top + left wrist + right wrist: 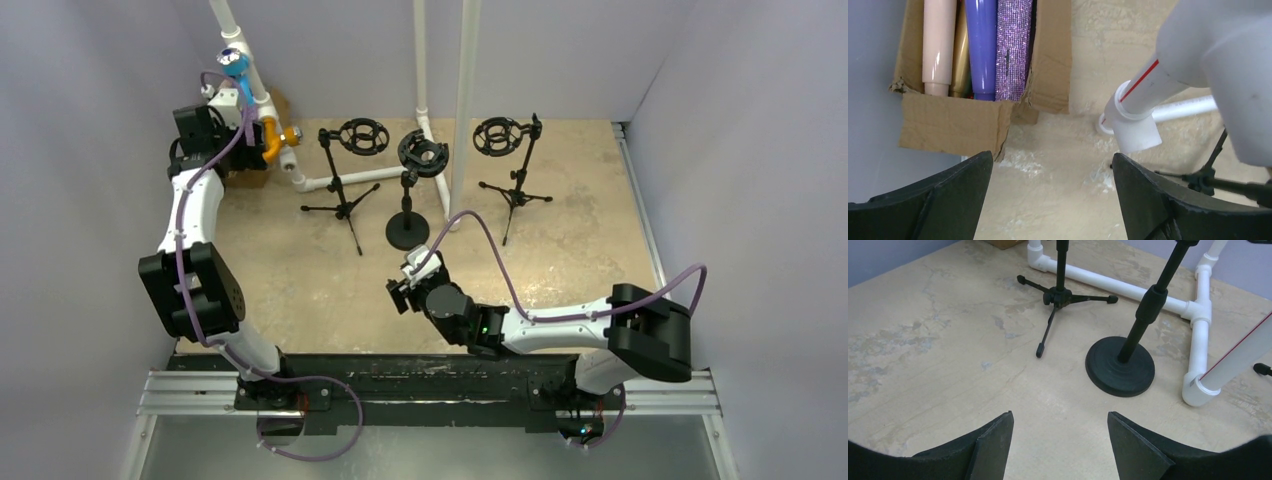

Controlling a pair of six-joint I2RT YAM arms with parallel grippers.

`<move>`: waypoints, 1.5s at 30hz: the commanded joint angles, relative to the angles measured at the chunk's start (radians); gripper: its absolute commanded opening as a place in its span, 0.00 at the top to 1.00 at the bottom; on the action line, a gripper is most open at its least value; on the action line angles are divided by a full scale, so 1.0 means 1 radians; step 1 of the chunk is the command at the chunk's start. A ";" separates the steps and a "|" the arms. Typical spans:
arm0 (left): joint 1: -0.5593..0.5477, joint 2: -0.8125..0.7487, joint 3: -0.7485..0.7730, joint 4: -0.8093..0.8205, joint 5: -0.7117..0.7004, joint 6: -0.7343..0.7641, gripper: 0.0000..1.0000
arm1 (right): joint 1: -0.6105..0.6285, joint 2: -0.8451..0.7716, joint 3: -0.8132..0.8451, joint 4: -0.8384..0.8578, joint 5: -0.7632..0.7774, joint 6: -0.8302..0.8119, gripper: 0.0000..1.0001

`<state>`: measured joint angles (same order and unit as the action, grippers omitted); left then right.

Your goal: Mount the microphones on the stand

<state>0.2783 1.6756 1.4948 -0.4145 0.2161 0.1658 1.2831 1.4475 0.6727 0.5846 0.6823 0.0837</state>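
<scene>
Several microphones lie side by side in a torn cardboard box point(948, 125): a peach one point(938, 45), a gold one point(961, 55), a purple one point(981, 47) and a purple glitter one point(1014, 47). My left gripper point(1052, 159) hangs open over the bare floor just in front of the box, holding nothing. Three black stands are at the back: a left tripod point(345, 190), a round-base stand point(407, 230) and a right tripod point(515, 190), each with an empty ring mount. My right gripper point(1059, 416) is open and empty, short of the round base point(1120, 367).
A white pipe frame point(340, 180) runs along the floor behind the stands, with uprights point(465, 100) rising between them. A blue-headed object point(233, 62) and an orange one point(272, 138) sit on the left slanted pipe. Grey walls close in on the sides and the back.
</scene>
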 commanded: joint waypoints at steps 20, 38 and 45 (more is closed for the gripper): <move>0.020 -0.097 -0.315 0.473 -0.221 -0.157 0.26 | 0.019 0.131 0.084 -0.028 -0.018 0.034 0.27; -0.162 0.071 -0.490 0.990 -0.703 0.418 0.39 | 0.019 0.218 0.057 0.069 -0.049 0.021 0.25; -0.178 0.169 -0.474 1.106 -0.817 0.548 0.45 | 0.018 0.239 0.020 0.132 -0.056 0.000 0.24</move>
<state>0.1295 1.7863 1.0164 0.5720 -0.5137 0.5354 1.2961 1.6787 0.7147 0.6315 0.6338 0.0967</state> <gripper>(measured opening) 0.572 0.755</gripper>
